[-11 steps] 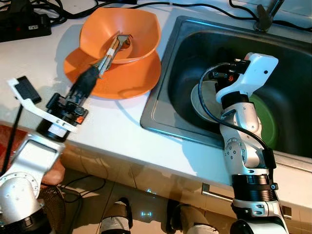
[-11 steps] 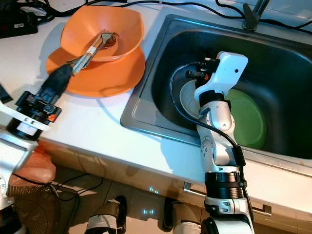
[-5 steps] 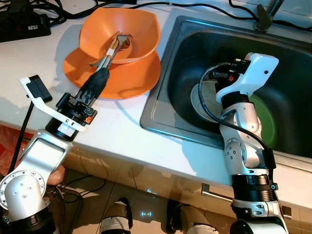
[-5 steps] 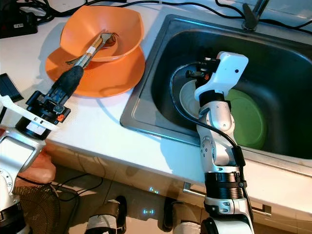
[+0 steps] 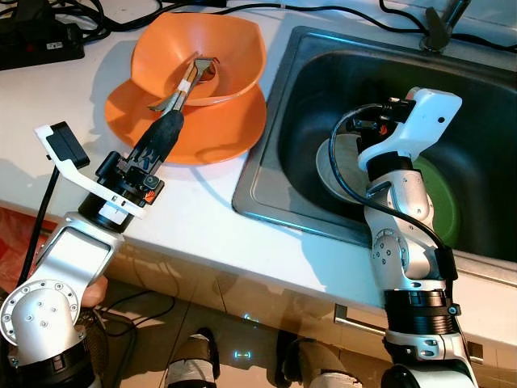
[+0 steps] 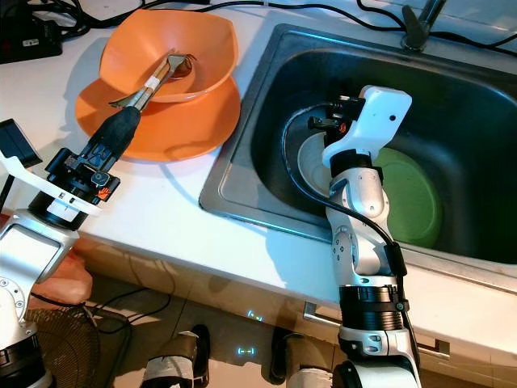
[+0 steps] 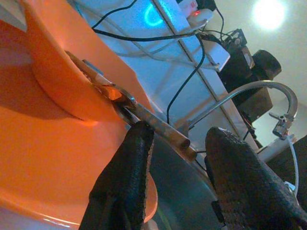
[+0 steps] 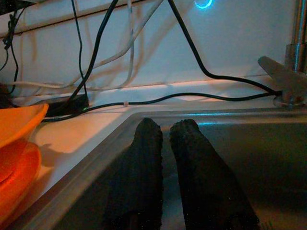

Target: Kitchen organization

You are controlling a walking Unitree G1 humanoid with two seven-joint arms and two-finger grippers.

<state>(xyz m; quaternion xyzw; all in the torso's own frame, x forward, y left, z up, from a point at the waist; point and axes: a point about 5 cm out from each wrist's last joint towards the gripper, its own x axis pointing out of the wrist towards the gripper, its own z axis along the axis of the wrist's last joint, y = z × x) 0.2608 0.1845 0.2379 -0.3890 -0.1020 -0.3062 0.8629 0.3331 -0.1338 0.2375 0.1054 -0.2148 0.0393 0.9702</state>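
An orange bowl (image 5: 234,48) sits on an orange plate (image 5: 218,129) on the white counter, left of the sink. Metal utensils (image 5: 190,81) lie in the bowl, handles sticking out over its rim. My left gripper (image 5: 171,123) hovers over the plate, open, with the handle ends (image 7: 158,125) just ahead of its fingertips (image 7: 141,139). My right gripper (image 8: 165,143) is shut on nothing, above the sink (image 5: 275,162). A white plate (image 5: 331,166) and a green plate (image 5: 440,202) lie on the sink bottom beneath the right arm.
A black power strip (image 5: 36,36) and several cables run along the back of the counter. The faucet (image 5: 440,24) stands behind the sink. The counter's front edge runs just below the left arm, with floor and a person's feet underneath.
My left arm has swung a little to the right, bringing its fingers closer along the plate to the utensil handles. The right arm has not moved.
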